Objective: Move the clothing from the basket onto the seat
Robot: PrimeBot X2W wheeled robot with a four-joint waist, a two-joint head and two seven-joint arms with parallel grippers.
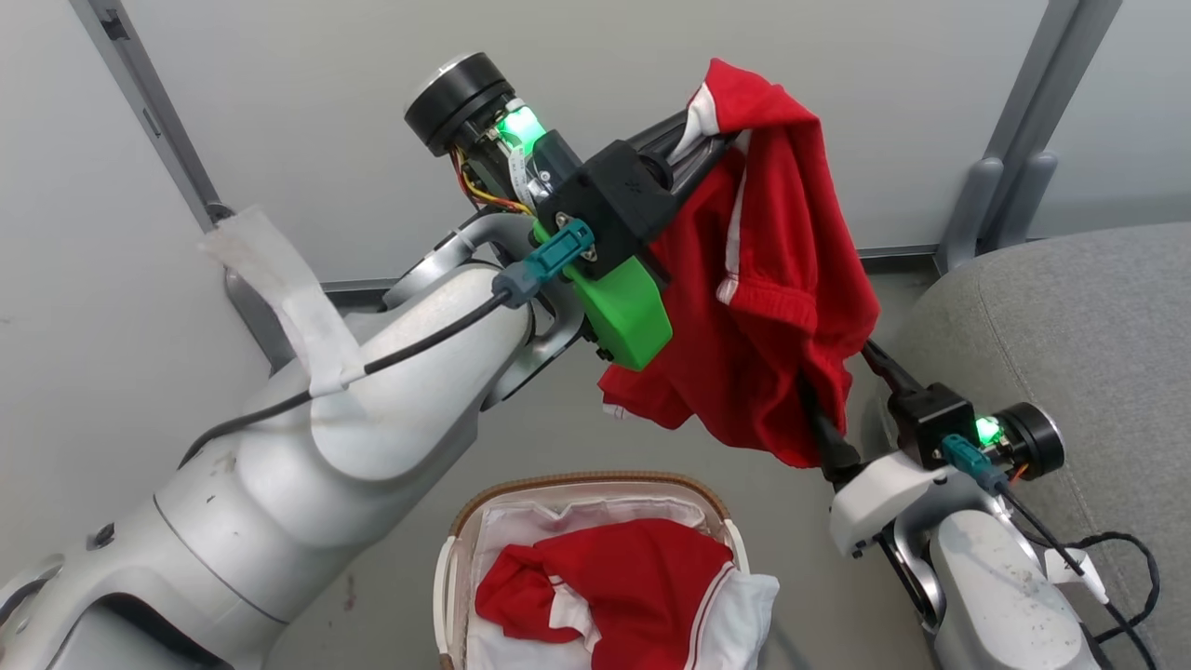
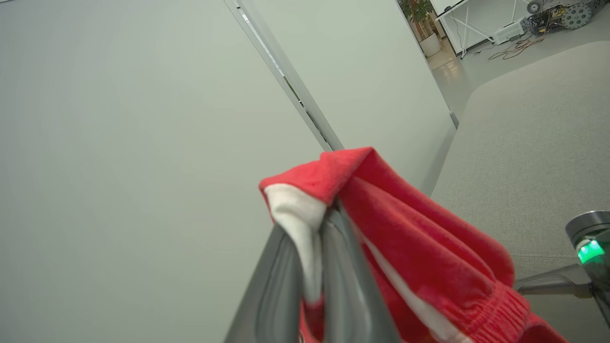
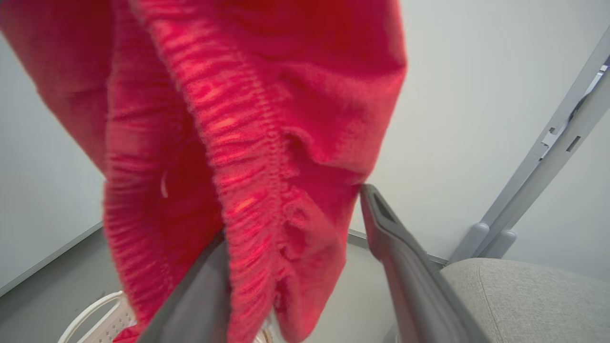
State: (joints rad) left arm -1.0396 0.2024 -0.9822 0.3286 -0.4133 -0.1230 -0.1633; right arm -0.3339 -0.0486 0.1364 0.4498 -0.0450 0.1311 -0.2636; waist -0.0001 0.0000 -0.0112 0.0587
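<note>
Left gripper (image 2: 312, 224) clamped shut on red garment (image 1: 772, 279), held high before wall (image 1: 307, 112) | right gripper (image 3: 295, 214) spread wide, cloth hanging between its fingers | second red garment (image 1: 633, 577) in basket (image 1: 595, 481) | seat (image 1: 1070, 326) at robot's right

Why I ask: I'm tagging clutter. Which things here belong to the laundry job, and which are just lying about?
Job: red garment pinched in the shut left tool; open right tool at its hem; more red clothing in the basket; grey seat.
Lying about: potted plant; loose floor cables; grey partition post.
</note>
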